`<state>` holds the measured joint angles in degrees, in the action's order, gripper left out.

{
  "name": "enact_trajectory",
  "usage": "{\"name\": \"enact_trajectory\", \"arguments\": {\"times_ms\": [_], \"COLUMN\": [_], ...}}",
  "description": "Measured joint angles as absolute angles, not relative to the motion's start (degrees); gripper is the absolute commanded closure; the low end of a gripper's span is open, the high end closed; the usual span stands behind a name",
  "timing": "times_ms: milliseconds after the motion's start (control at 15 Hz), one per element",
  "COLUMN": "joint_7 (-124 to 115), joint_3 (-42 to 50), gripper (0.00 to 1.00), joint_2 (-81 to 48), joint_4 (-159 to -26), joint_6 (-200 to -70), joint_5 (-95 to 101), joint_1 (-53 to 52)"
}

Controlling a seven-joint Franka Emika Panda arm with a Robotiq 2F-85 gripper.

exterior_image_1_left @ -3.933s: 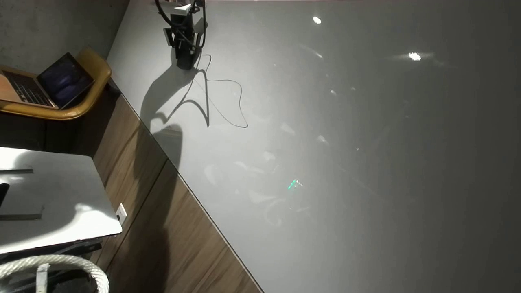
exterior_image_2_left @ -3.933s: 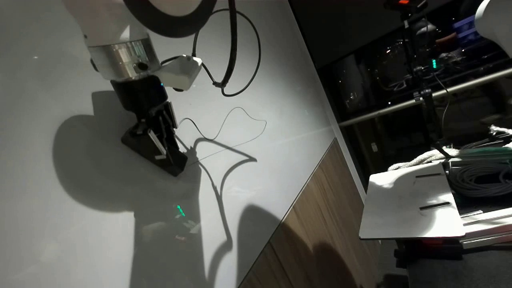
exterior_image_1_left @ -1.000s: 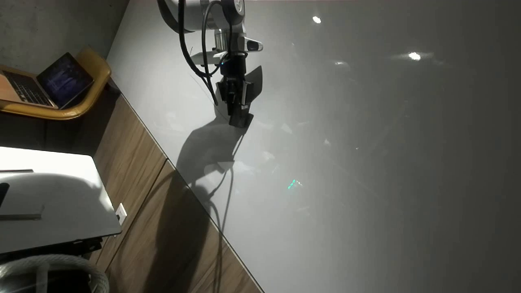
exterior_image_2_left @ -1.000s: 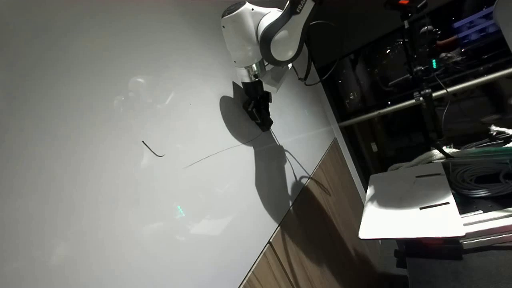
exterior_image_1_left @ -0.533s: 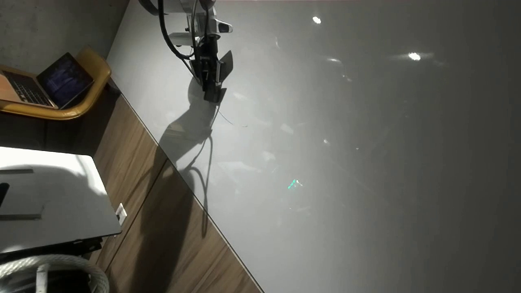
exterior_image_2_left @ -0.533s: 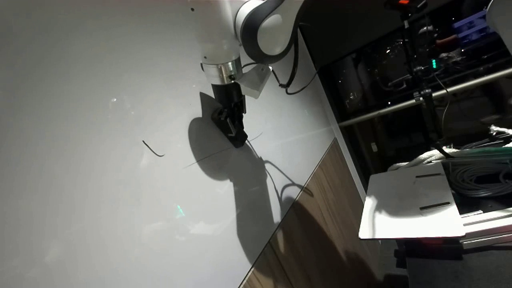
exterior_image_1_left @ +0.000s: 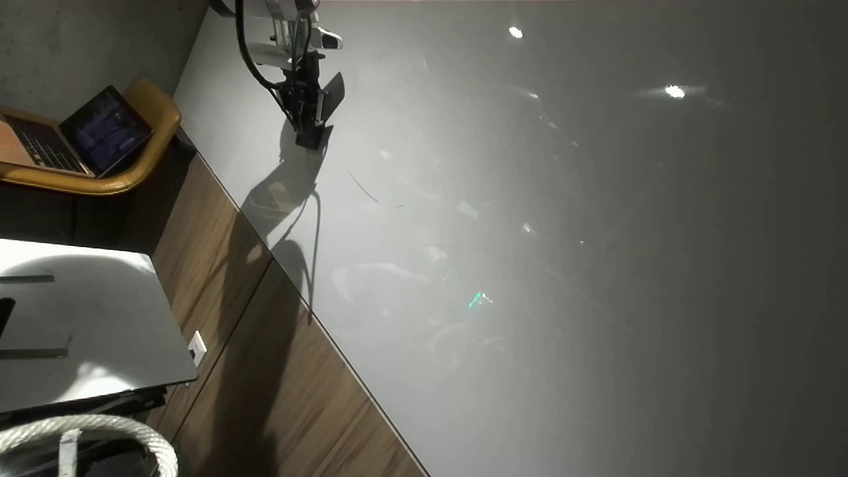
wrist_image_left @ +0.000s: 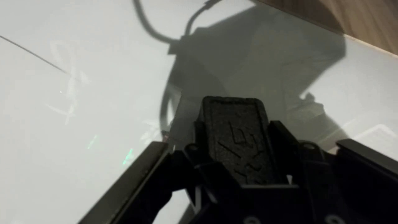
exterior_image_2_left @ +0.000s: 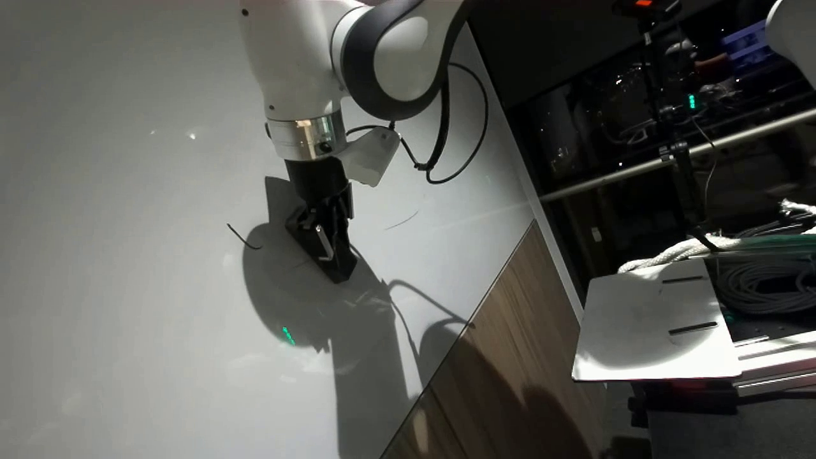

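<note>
End effector (wrist_image_left: pixel 237 133) | holds black block (wrist_image_left: pixel 234 112) | dark stroke (exterior_image_2_left: pixel 242 239) near | laptop (exterior_image_1_left: pixel 106 132) on chair (exterior_image_1_left: pixel 161 122)

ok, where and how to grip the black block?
I'd pinch the black block across its long sides, around mid-length, coming toward its marked face from the side opposite the white surface. It's oblong, so that's likely the narrow span; in the wrist view the fingers flank those sides, that face showing between them.

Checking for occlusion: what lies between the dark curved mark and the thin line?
A shadow and the gripper, holding a black block, seen in an exterior view.
</note>
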<state>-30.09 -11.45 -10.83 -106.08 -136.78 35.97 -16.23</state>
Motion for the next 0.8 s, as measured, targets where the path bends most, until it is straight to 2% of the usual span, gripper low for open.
{"name": "enact_trajectory", "arguments": {"times_ms": [800], "joint_7": [-24.9], "joint_3": [-9.4], "gripper": [0.71], "joint_2": [-14.5], "joint_4": [-101.7], "joint_6": [-133.8], "joint_5": [30.1], "joint_1": [-18.8]}}
